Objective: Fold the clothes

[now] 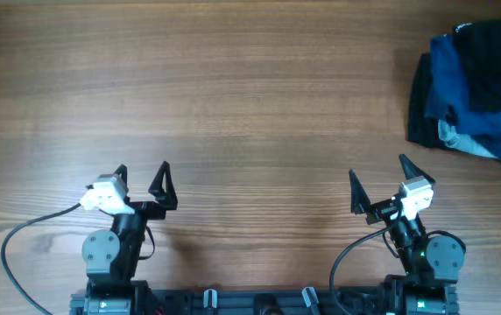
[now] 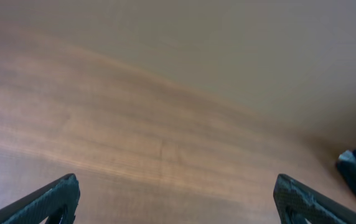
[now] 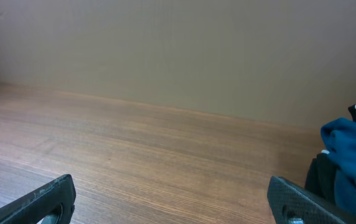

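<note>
The clothes, a black garment [image 1: 420,105], lie crumpled in a heap at the table's far right, mostly under bright blue fabric. Its dark edge [image 3: 317,177] also shows at the right of the right wrist view. My left gripper [image 1: 142,171] is open near the front left, over bare wood, nothing between its fingers [image 2: 177,186]. My right gripper [image 1: 377,168] is open at the front right, well short of the heap, and empty too [image 3: 172,183].
Bright blue garments [image 1: 478,83] with a pale grey patch [image 1: 448,134] lie on top of the black one, running off the right edge. The blue fabric [image 3: 352,149] shows beside my right finger. The wooden table [image 1: 233,96] stretches across the middle and left.
</note>
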### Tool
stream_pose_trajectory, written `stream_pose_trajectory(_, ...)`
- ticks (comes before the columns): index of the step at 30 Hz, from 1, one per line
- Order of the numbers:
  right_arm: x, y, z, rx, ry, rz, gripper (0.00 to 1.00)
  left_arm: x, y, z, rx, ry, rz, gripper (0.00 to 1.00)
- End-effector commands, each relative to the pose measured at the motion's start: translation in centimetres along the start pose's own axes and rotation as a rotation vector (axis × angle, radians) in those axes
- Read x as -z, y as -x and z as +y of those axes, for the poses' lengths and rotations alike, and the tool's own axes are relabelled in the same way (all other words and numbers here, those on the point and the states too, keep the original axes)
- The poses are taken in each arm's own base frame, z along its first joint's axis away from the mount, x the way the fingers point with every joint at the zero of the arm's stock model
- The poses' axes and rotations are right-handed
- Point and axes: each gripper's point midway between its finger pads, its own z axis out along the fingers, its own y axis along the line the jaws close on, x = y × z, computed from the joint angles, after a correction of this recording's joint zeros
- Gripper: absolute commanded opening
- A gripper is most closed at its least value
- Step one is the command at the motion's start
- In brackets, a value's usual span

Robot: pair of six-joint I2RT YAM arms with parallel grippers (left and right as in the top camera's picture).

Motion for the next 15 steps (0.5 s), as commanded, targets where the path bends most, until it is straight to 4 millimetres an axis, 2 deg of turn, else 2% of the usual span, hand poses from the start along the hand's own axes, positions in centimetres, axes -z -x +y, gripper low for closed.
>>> stream_pose_trajectory(1,0.0,0.1,-0.1,-0.009,-0.008,-0.007,1.00,0.4,-0.6,0.6,-0.020,0.019,0.012,1.00)
stream_pose_trajectory(5,0.0,0.1,-0.1,-0.009,-0.008,-0.007,1.00,0.9,1.3,0.9,-0.026,0.033,-0.072,1.00)
stream_pose_trajectory(15,0.0,0.1,-0.1,-0.009,-0.008,-0.007,1.00,0.9,1.3,1.1,-0.020,0.039,-0.072,1.00)
